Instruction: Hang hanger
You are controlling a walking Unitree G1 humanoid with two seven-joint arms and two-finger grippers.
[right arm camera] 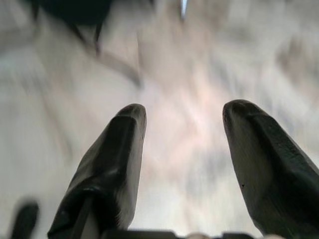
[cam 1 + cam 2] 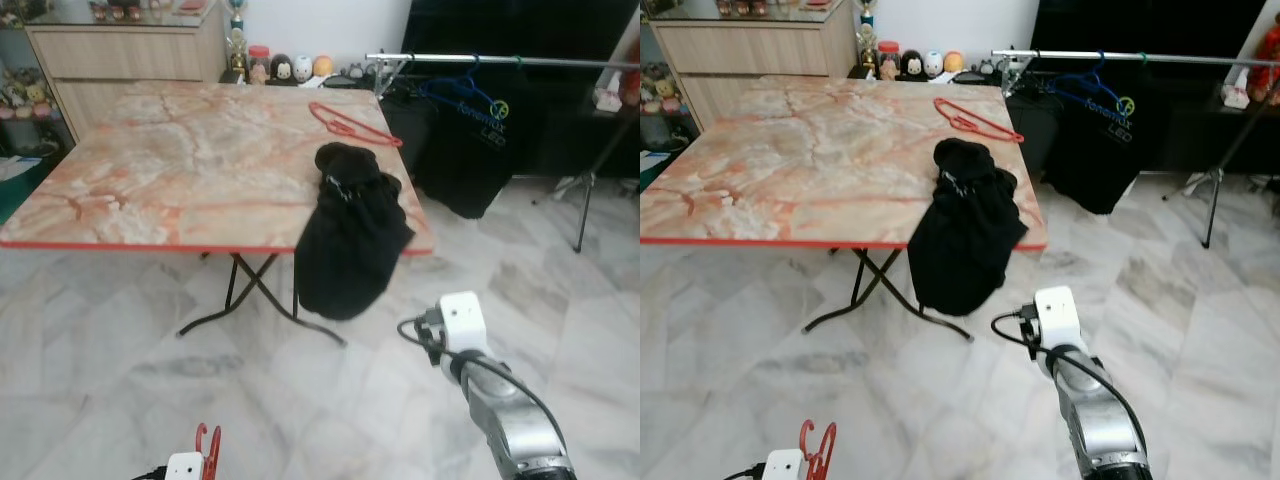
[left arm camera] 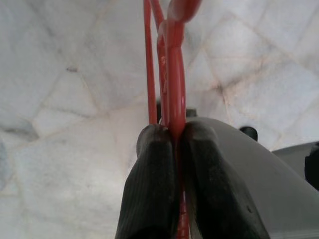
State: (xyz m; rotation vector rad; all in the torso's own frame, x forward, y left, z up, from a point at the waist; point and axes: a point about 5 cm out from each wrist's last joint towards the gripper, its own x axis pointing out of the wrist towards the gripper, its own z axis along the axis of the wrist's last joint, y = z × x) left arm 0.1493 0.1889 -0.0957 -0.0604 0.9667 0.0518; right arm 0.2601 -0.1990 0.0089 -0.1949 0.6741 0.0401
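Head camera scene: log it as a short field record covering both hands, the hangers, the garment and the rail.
left hand: shut on a red hanger, low over the marble floor
right hand: open, holding nothing, low in front of the table
second red hanger: lies flat on the table's far right part
black garment: draped over the table's near right edge
rail: beyond the table on the right, carrying a blue hanger and a dark garment

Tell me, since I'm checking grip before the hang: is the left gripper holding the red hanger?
Yes, the left gripper is shut on the red hanger.
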